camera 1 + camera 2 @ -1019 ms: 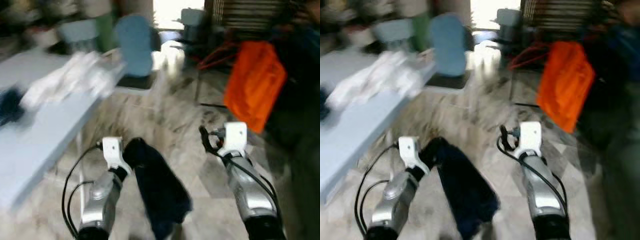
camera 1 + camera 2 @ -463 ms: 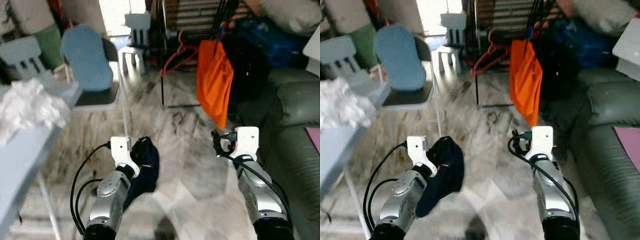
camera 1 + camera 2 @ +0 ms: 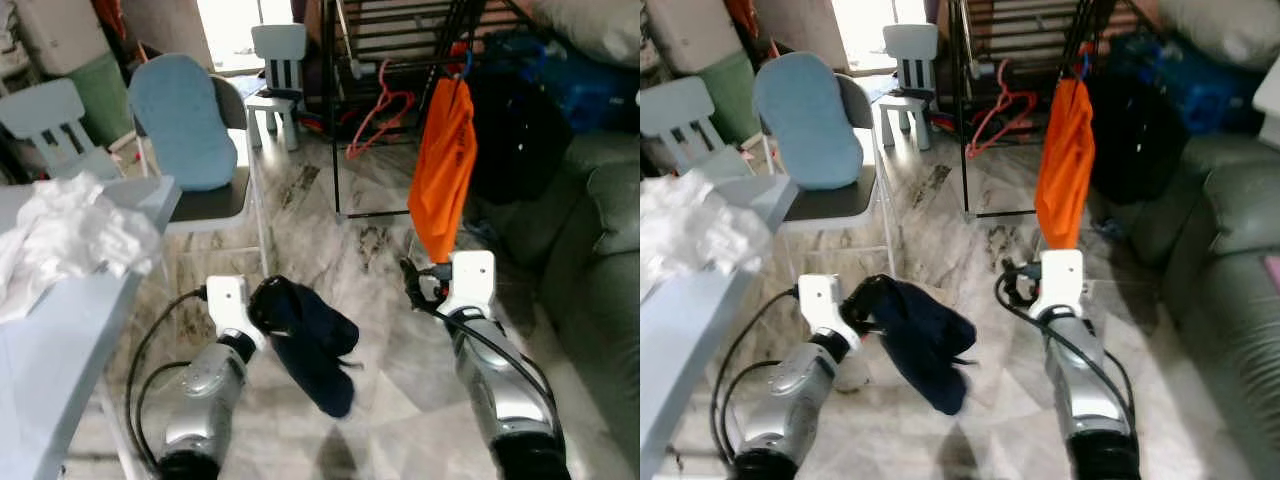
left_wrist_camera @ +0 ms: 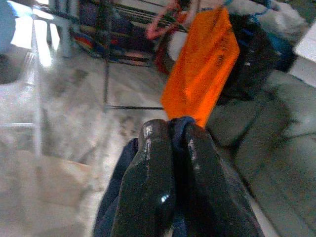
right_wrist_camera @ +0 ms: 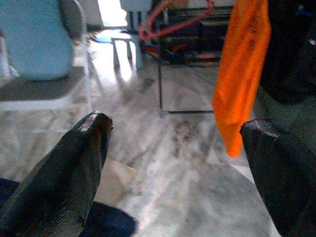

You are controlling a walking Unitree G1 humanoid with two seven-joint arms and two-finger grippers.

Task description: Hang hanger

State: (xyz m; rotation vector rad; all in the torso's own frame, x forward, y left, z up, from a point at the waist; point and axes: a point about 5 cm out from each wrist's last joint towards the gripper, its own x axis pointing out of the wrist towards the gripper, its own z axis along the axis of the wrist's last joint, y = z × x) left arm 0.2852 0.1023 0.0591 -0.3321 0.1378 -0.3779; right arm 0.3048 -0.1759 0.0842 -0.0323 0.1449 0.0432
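My left gripper (image 3: pixel 262 304) is shut on a dark navy garment (image 3: pixel 312 347), which hangs from the fingers (image 4: pixel 153 163) and flares out toward the right above the marble floor. My right gripper (image 3: pixel 412 282) is held at the same height, open and with nothing between its fingers (image 5: pixel 74 163). Ahead stands a black clothes rack (image 3: pixel 331 110). An orange garment (image 3: pixel 446 168) hangs from it on a blue hook, and a red hanger (image 3: pixel 376 112) hangs beside that. Both grippers are well short of the rack.
A light blue table (image 3: pixel 60 340) with a crumpled white cloth (image 3: pixel 68 232) is at my left. A chair with a blue cushion (image 3: pixel 186 122) stands beyond it, with small white chairs (image 3: pixel 278 58) further back. A grey-green sofa (image 3: pixel 612 250) lines the right side.
The view has swung and steadied, so the table and rack have shifted in the picture. The navy garment now swings out to the right from my left gripper. The right gripper stays open.
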